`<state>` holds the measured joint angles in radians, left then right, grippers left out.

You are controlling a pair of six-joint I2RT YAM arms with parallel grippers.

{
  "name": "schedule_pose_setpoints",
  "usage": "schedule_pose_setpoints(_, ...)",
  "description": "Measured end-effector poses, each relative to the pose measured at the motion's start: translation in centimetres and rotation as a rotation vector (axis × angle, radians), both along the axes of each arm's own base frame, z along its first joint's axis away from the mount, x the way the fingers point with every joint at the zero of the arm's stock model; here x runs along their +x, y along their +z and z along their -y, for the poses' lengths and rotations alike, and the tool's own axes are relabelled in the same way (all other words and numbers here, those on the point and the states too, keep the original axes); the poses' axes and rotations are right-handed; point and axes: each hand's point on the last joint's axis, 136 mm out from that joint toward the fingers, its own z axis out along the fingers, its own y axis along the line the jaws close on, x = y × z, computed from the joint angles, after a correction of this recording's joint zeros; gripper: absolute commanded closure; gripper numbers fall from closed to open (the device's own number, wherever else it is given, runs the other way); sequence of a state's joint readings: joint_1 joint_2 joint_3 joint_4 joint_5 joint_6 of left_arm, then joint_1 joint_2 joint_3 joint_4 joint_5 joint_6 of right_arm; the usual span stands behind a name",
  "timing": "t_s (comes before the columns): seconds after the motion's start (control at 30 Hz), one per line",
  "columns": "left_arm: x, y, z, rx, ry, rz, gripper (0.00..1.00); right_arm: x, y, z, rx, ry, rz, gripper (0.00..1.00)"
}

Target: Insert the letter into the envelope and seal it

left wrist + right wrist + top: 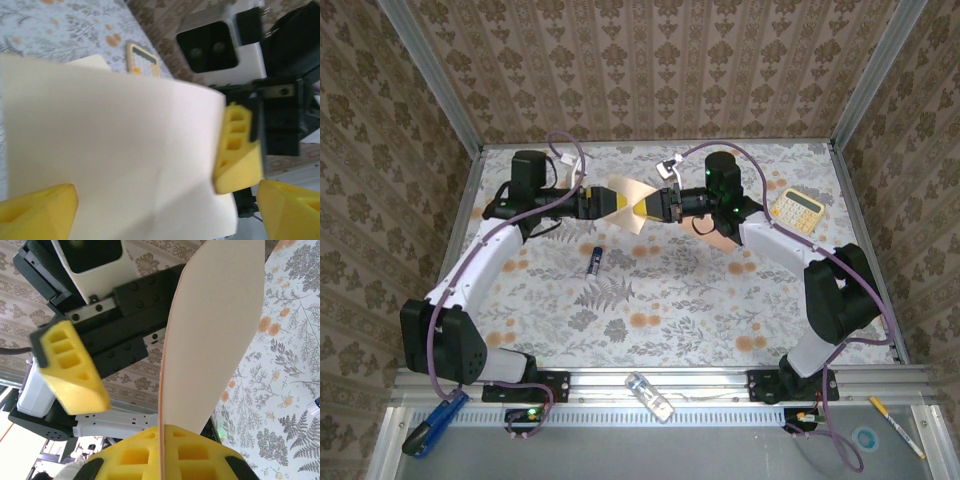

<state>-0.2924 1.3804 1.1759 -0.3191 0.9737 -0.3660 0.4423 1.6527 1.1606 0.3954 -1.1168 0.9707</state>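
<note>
My right gripper is shut on the envelope, a pale cream paper with a thin salmon edge, and holds it up above the table's far middle. In the right wrist view the envelope stands edge-on, pinched between my yellow fingertips. My left gripper faces it, open. Its fingers stand on either side of the envelope without touching it. The letter, a peach-orange sheet, lies flat on the table, partly under my right arm.
A yellow calculator lies at the back right. A small blue stick sits on the floral cloth near the middle. On the near rail are a clear object, a pen and a blue clip.
</note>
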Motion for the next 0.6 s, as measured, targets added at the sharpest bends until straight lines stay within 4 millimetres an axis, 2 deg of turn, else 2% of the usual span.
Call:
schedule_pose_setpoints(0.17, 0.4, -1.1, -1.2, 0.047, 0.034, -0.011, 0.08, -0.2, -0.3, 0.0, -0.011, 0.009, -0.021, 1.00)
schedule_pose_setpoints(0.6, 1.5, -1.5, -3.8, 0.059, 0.082, -0.004, 0.07, -1.0, -1.2, 0.3, -0.046, 0.030, -0.030, 1.00)
